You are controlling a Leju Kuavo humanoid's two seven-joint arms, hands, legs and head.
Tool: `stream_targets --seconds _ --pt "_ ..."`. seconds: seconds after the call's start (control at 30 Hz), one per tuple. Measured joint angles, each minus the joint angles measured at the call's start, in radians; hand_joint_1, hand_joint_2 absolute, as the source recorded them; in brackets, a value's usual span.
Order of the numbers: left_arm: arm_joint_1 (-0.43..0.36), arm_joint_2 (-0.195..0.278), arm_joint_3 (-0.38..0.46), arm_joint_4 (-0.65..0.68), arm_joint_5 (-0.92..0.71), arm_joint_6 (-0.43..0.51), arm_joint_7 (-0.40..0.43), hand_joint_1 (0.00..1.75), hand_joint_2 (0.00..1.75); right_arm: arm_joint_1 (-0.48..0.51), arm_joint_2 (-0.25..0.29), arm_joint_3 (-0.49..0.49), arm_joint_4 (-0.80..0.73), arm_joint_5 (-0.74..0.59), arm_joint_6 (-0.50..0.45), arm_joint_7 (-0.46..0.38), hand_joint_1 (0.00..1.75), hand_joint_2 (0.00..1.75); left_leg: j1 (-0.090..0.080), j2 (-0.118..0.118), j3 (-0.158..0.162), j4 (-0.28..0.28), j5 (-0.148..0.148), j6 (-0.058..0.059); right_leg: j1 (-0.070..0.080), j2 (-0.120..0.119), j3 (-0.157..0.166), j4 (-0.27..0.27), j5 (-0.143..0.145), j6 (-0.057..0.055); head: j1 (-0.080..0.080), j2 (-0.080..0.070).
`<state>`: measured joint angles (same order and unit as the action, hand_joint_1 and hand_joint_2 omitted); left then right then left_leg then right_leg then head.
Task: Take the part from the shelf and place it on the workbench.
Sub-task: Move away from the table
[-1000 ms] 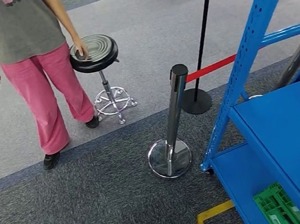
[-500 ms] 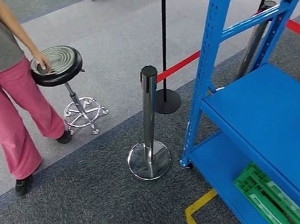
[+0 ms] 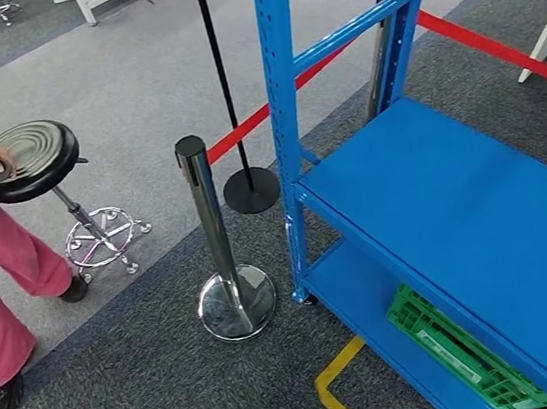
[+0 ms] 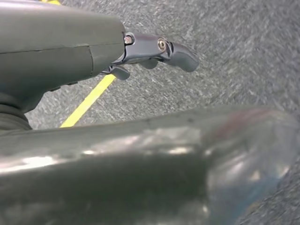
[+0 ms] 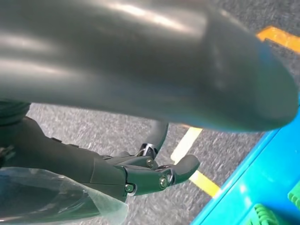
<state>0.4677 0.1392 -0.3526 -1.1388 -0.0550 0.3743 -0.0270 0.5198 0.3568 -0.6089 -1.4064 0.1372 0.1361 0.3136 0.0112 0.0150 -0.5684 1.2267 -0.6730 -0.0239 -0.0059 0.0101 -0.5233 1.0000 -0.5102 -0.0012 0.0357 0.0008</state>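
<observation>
Both hands hang empty, fingers loose: left hand (image 4: pixel 155 49), right hand (image 5: pixel 155 176) near the blue shelf (image 3: pixel 445 202). The part isn't identifiable; a green crate (image 3: pixel 465 356) sits below. Risk: clipping the chrome stanchion (image 3: pixel 218 242).

- A blue metal shelf rack (image 3: pixel 439 213) with perforated upright posts is standing on dark grey carpet and occupying the right half of the head view; its posts are rising out of the top edge, and its broad flat upper deck is running from the centre toward the lower right.
- A green plastic slatted crate-like part (image 3: pixel 465 356) is lying on the rack's lower deck, at the bottom right of the head view, half tucked under the upper deck; a corner of it (image 5: pixel 263 214) is showing at the bottom right of the right wrist view.
</observation>
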Motion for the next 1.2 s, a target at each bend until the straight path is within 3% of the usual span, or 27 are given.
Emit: stream_targets --seconds 0.03,0.07,0.13,0.2,0.27,0.33,0.4,0.47,0.53,0.57,0.63,0.7,0.77,0.83,0.87,0.93,0.97,1.03,1.07,1.1,1.13,1.2 --pt "0.000 0.002 -0.004 0.002 0.004 0.002 0.000 0.00 0.00 -0.001 0.000 0.001 0.000 0.000 0.001 0.000 0.00 0.00 -0.001 -0.005 -0.023 0.041 -0.006 0.002 0.002 0.014 0.000 0.000 0.000 -0.001 0.000 0.000" --pt "-0.001 0.004 -0.009 0.003 0.008 0.004 0.000 0.00 0.00 -0.001 0.000 0.001 0.001 -0.001 0.001 0.000 0.00 0.00 -0.001 -0.009 -0.029 0.044 0.011 0.006 0.004 0.029 0.001 0.000 -0.001 -0.002 0.000 0.000" --pt "-0.003 0.007 -0.016 0.004 0.016 0.011 0.000 0.00 0.00 -0.001 0.000 0.001 0.001 -0.001 0.001 0.000 0.00 0.00 -0.003 -0.027 0.002 -0.050 0.089 0.016 0.006 0.058 0.004 0.000 -0.002 -0.002 0.001 0.000" --pt "-0.006 0.012 -0.026 0.005 0.028 0.020 -0.001 0.00 0.00 -0.003 0.000 0.001 0.001 -0.002 0.001 0.000 0.00 0.00 -0.003 -0.078 0.046 -0.168 0.143 0.027 0.008 0.084 0.005 0.003 -0.004 0.002 0.001 0.000" --pt "-0.010 0.018 -0.038 0.007 0.043 0.031 -0.001 0.00 0.00 -0.004 0.000 0.002 0.001 -0.003 0.000 0.000 0.00 0.00 -0.004 -0.104 0.061 -0.215 0.148 0.031 0.006 0.110 -0.004 0.006 -0.002 0.012 0.001 0.000" --pt "-0.017 0.023 -0.050 0.008 0.054 0.039 -0.002 0.00 0.00 0.000 0.000 0.003 0.001 -0.004 -0.002 0.000 0.00 0.00 -0.003 -0.083 0.062 -0.225 0.152 0.036 0.003 0.122 -0.016 0.007 0.000 0.023 0.001 0.000" --pt "-0.021 0.025 -0.061 0.008 0.062 0.045 -0.003 0.00 0.00 0.000 0.000 0.004 0.001 -0.005 -0.004 -0.001 0.00 0.00 0.000 -0.054 0.064 -0.235 0.157 0.046 0.005 0.074 -0.039 0.049 -0.030 0.031 0.008 0.000" --pt "-0.021 0.027 -0.073 0.010 0.070 0.049 -0.003 0.00 0.00 -0.005 0.000 0.005 0.001 -0.007 -0.005 -0.001 0.00 0.00 -0.001 -0.020 0.064 -0.238 0.157 0.053 0.005 0.015 -0.096 0.165 -0.096 0.038 0.015 0.000" --pt "-0.022 0.029 -0.082 0.012 0.076 0.052 -0.003 0.00 0.00 -0.008 0.000 0.006 0.001 -0.008 -0.005 -0.001 0.00 0.00 -0.002 0.013 0.064 -0.238 0.154 0.054 0.001 0.000 -0.151 0.275 -0.137 0.046 0.015 0.000" --pt "-0.024 0.031 -0.086 0.013 0.080 0.054 -0.003 0.00 0.00 -0.007 0.000 0.007 0.001 -0.009 -0.005 -0.001 0.00 0.00 -0.002 0.028 0.065 -0.238 0.153 0.053 -0.001 -0.004 -0.155 0.284 -0.130 0.049 0.015 0.000" --pt "-0.029 0.032 -0.094 0.014 0.088 0.057 -0.003 0.00 0.00 -0.005 0.000 0.007 0.002 -0.011 -0.005 0.000 0.00 0.00 -0.002 0.054 0.070 -0.238 0.149 0.049 -0.003 -0.021 -0.104 0.188 -0.069 0.051 0.016 0.000" --pt "-0.033 0.035 -0.102 0.014 0.097 0.063 -0.004 0.00 0.00 -0.007 0.000 0.007 0.002 -0.014 -0.006 0.000 0.00 0.00 -0.005 0.075 0.079 -0.236 0.142 0.039 -0.002 -0.063 -0.032 0.054 -0.017 0.044 0.015 0.000" --pt "-0.037 0.041 -0.112 0.015 0.110 0.072 -0.005 0.00 0.00 -0.009 0.000 0.008 0.002 -0.018 -0.007 -0.001 0.00 0.00 -0.009 0.092 0.086 -0.235 0.137 0.028 0.003 -0.079 -0.008 0.005 -0.006 0.030 0.013 0.000" --pt "-0.044 0.045 -0.124 0.015 0.128 0.082 -0.007 0.00 0.00 -0.006 0.000 0.007 0.002 -0.024 -0.009 -0.002 0.00 0.00 -0.006 0.102 0.092 -0.235 0.133 0.017 0.004 -0.058 -0.009 0.003 -0.003 0.016 0.013 0.000" --pt "-0.048 0.048 -0.131 0.015 0.140 0.088 -0.008 0.00 0.00 -0.005 0.000 0.006 0.003 -0.028 -0.011 -0.001 0.00 0.00 -0.003 0.090 0.092 -0.227 0.125 0.010 0.003 -0.049 -0.007 0.001 -0.001 0.010 0.012 0.000" --pt "-0.052 0.057 -0.149 0.015 0.164 0.104 -0.011 0.00 0.00 -0.007 0.000 0.005 0.003 -0.036 -0.016 -0.001 0.00 0.00 0.001 0.042 0.069 -0.164 0.079 0.000 -0.002 -0.030 -0.001 -0.005 0.006 -0.001 0.009 0.000" --pt "-0.053 0.063 -0.160 0.015 0.176 0.113 -0.012 0.00 0.00 -0.008 0.000 0.005 0.003 -0.039 -0.018 0.000 0.00 0.00 0.002 0.017 0.042 -0.104 0.046 -0.002 -0.001 -0.019 0.000 -0.005 0.007 -0.004 0.007 0.000" --pt "-0.053 0.074 -0.184 0.016 0.201 0.131 -0.012 0.00 0.00 -0.010 0.000 0.006 0.003 -0.044 -0.021 0.002 0.00 0.00 0.002 -0.002 -0.016 0.017 -0.001 -0.002 0.000 0.007 -0.001 -0.004 0.008 -0.006 0.007 0.000" --pt "-0.055 0.079 -0.196 0.017 0.213 0.139 -0.012 0.00 0.00 -0.011 0.000 0.007 0.003 -0.046 -0.022 0.003 0.00 0.00 0.002 -0.006 -0.031 0.044 0.001 -0.001 0.001 0.021 0.000 -0.004 0.008 -0.006 0.007 0.000" --pt "-0.057 0.084 -0.209 0.016 0.226 0.149 -0.012 0.00 0.00 -0.010 0.000 0.008 0.003 -0.048 -0.024 0.004 0.00 0.00 0.001 -0.009 -0.030 0.031 0.026 0.002 0.002 0.036 0.002 -0.004 0.008 -0.006 0.008 0.000" --pt "-0.060 0.090 -0.222 0.016 0.238 0.157 -0.012 0.00 0.00 -0.010 0.000 0.008 0.003 -0.050 -0.026 0.005 0.00 0.00 0.001 -0.018 -0.012 -0.020 0.067 0.006 0.003 0.051 0.005 -0.004 0.008 -0.006 0.008 0.000" --pt "-0.064 0.103 -0.246 0.016 0.254 0.169 -0.013 0.00 0.00 -0.011 0.000 0.009 0.002 -0.051 -0.028 0.005 0.00 0.00 0.002 -0.067 0.039 -0.153 0.140 0.018 0.004 0.080 0.006 -0.002 0.007 -0.004 0.008 0.000"
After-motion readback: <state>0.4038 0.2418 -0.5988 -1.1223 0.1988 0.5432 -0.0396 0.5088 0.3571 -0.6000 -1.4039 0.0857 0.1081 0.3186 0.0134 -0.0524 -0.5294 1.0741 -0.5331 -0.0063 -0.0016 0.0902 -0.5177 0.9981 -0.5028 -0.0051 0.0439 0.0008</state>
